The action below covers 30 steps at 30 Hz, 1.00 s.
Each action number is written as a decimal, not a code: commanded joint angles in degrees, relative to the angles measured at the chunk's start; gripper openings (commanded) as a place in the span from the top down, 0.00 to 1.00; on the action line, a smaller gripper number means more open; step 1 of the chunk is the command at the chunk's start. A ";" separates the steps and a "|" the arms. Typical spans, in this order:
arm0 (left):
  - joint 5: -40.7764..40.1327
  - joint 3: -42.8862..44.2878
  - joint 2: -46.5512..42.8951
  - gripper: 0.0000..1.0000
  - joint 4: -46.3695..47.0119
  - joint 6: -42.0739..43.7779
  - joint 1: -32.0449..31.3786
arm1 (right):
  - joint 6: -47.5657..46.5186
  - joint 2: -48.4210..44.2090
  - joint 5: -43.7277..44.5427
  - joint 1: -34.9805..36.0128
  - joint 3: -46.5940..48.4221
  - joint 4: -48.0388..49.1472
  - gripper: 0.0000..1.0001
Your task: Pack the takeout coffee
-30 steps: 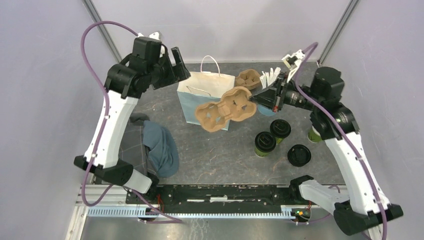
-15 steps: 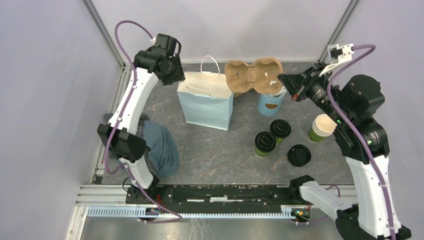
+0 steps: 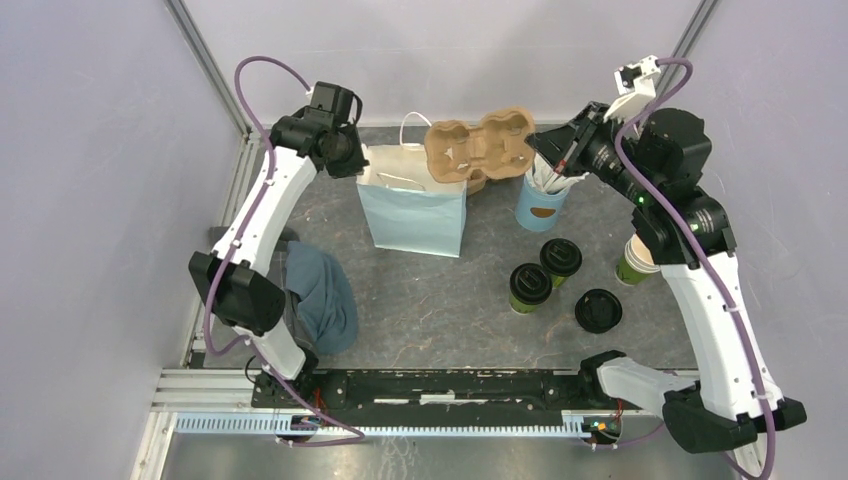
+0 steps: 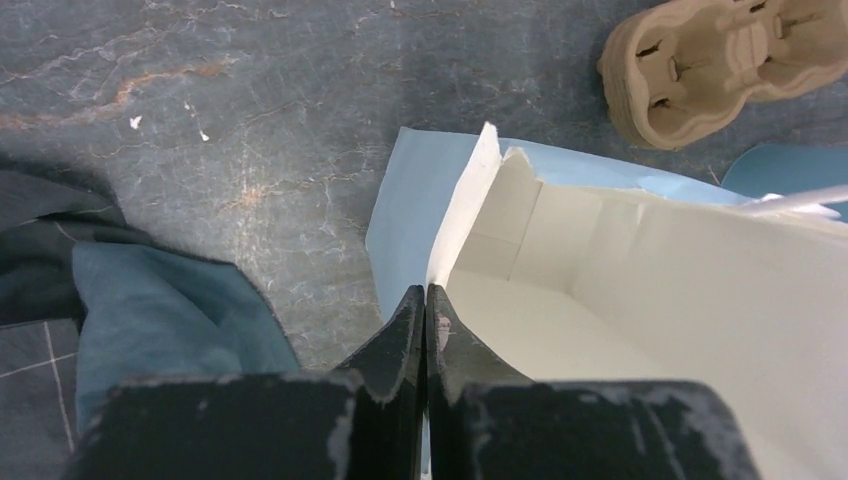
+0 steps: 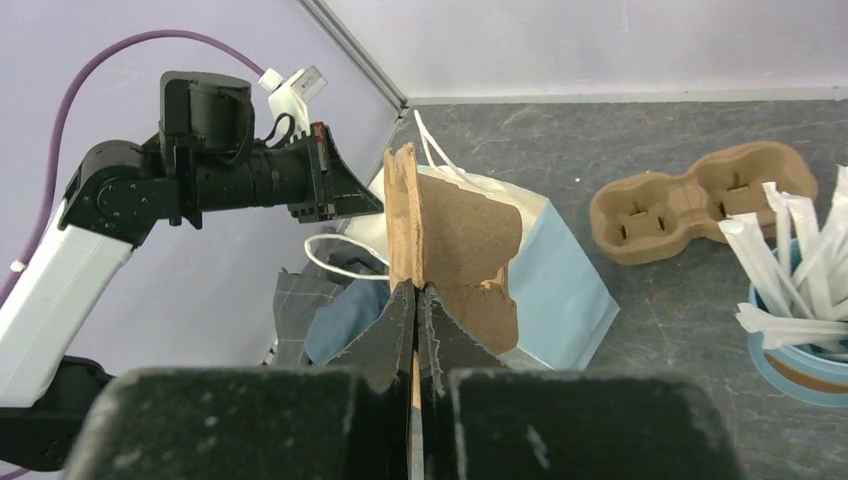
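The left gripper (image 4: 427, 296) pinches the bag (image 3: 412, 215) at its rim. The right gripper (image 5: 416, 292) clamps a carrier (image 5: 455, 235) near the bag.

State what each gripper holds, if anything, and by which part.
The left gripper pinches the blue bag by its top rim at one end. The right gripper pinches the cardboard cup carrier by its edge.

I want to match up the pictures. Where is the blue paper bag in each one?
Top view: the blue bag stands left of the middle, toward the back.
Left wrist view: it fills the right half, white inside showing, the left claw pinching its edge.
Right wrist view: middle, partly behind the cardboard tray in the right claw.
Shared landmark: the dark blue cloth beside the bag.
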 commanded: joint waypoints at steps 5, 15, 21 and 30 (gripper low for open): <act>6.52 -8.15 -8.68 0.96 4.79 -8.77 -0.16 | 2.07 4.74 1.62 2.92 4.53 -0.32 1.00; 10.62 -15.09 -14.49 0.95 6.94 -12.17 -0.59 | 0.66 9.70 5.55 7.52 6.52 -2.64 1.00; 12.55 -16.23 -15.92 0.91 6.65 -12.24 -0.62 | 1.05 12.40 8.56 10.49 8.95 -5.64 1.00; 14.00 -18.69 -17.90 0.83 7.75 -13.54 -0.66 | 6.10 14.15 12.58 15.14 7.22 -8.79 1.00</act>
